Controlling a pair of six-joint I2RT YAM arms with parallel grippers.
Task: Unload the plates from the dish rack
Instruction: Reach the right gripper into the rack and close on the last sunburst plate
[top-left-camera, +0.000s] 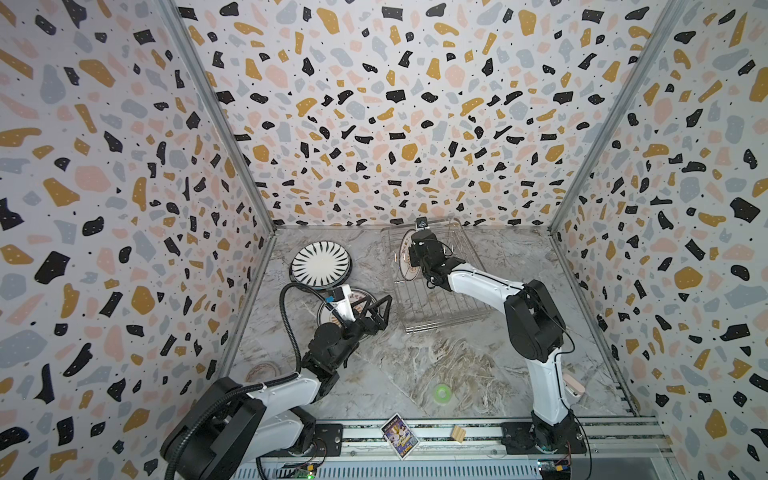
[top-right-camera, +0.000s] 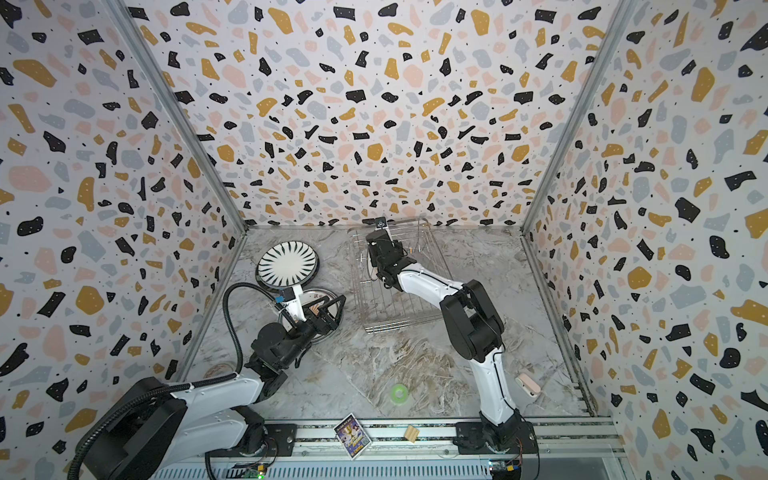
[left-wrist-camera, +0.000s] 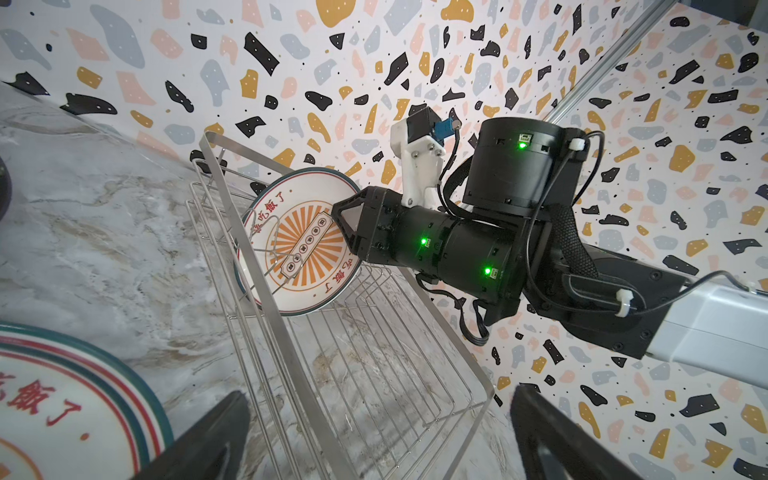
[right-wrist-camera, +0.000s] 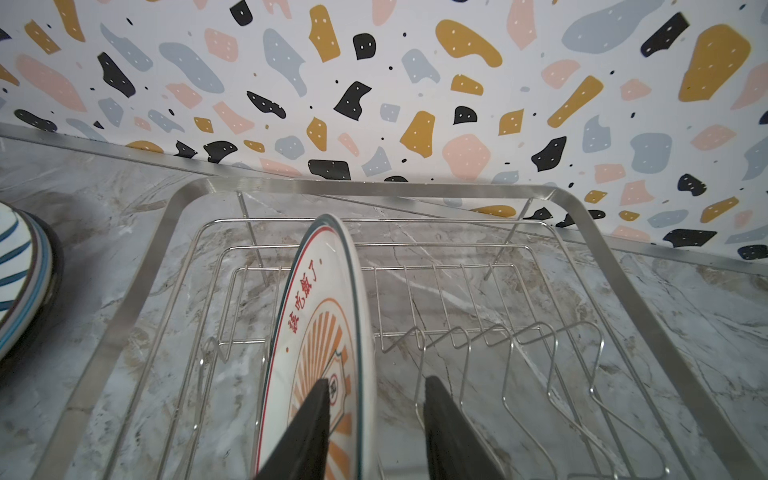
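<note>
Steel wire makes the rack (top-left-camera: 440, 316), my landmark. One sunburst plate (right-wrist-camera: 324, 316) stands nearly upright inside it, among the prongs (right-wrist-camera: 519, 357) toward its far end. My right pincer (right-wrist-camera: 376, 379) straddles that plate's rim: one finger (right-wrist-camera: 311, 424) lies across the painted face, the other stands clear of the back, so nothing is clenched. Left of the rack, my left pincer (top-left-camera: 384, 313) hangs spread wide and empty above a second sunburst plate (left-wrist-camera: 62, 399) lying flat. A striped plate (top-left-camera: 320, 259) lies flat left of the rack too, farther back.
</note>
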